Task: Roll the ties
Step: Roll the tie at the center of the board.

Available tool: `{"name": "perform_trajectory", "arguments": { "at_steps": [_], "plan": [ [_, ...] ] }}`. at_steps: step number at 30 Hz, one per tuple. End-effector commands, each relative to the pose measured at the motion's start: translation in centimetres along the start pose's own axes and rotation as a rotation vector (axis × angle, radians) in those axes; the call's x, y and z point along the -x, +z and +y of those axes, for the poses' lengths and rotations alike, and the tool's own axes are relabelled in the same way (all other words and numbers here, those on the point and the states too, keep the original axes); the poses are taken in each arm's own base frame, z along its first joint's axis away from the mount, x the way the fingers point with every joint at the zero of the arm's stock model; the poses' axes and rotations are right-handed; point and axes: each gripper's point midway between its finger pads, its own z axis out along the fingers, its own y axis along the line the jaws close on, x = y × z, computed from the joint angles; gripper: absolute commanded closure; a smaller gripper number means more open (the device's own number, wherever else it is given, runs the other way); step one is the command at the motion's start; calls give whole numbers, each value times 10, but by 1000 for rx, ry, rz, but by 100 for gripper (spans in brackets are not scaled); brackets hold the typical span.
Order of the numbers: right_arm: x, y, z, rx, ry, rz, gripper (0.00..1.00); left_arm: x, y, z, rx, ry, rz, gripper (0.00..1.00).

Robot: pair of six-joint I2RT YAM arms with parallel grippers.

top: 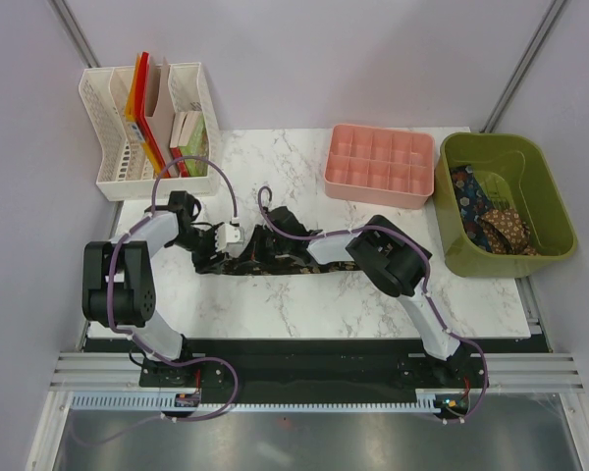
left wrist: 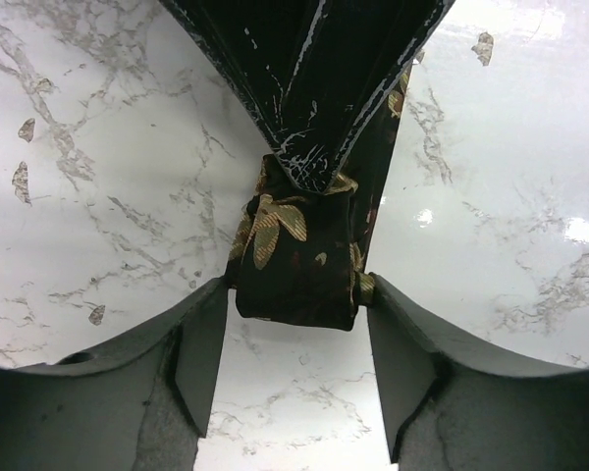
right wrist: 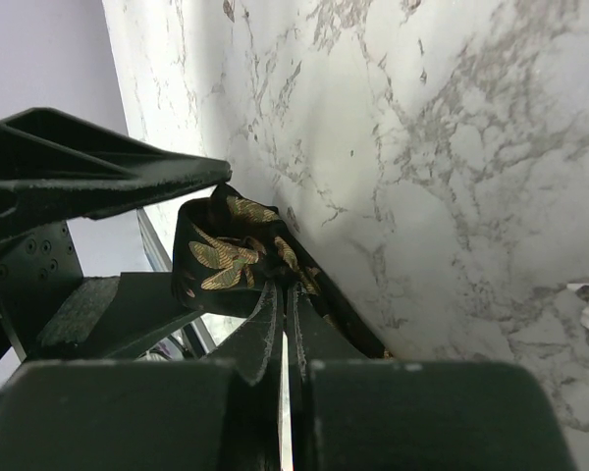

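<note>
A dark tie [top: 280,263] with gold-brown leaves lies across the middle of the marble table [top: 275,304]. Its left end is wound into a small roll [left wrist: 294,265]. My right gripper [right wrist: 285,294] is shut, its tips pinching fabric at the roll's [right wrist: 226,250] centre; it reaches in from the far side in the left wrist view. My left gripper [left wrist: 296,294] stands open, with one fingertip [left wrist: 211,324] on each side of the roll's near end, just touching it. More patterned ties [top: 491,221] lie in the green bin.
The green bin [top: 560,211] stands at the table's right edge. A pink compartment tray [top: 378,165] sits at the back centre. At the back left is a white file rack [top: 113,147] with books. Purple cables loop over both arms.
</note>
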Motion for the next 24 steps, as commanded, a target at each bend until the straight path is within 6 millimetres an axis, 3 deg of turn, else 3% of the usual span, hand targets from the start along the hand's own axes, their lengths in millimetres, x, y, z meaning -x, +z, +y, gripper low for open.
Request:
{"name": "perform_trajectory", "arguments": {
  "at_steps": [1, 7, 9, 17, 24],
  "plan": [
    [-4, -4, -6, -58, -41, 11, 100, 16, -4, 3, 33, 27, -52, 40],
    [3, -11, 37, 14, -96, 1, 100, 7, 2, -3, 7, 33, -20, 48],
    [1, -14, 43, 12, -100, 5, 100, 5, 3, -5, 5, 31, -15, 48],
    [-10, -18, 23, -47, -86, 28, 100, 4, 3, -6, 6, 31, -10, 45],
    [-11, -5, -17, -132, -96, 23, 100, 14, -3, -7, 26, 52, -51, 44]
  ]
}}
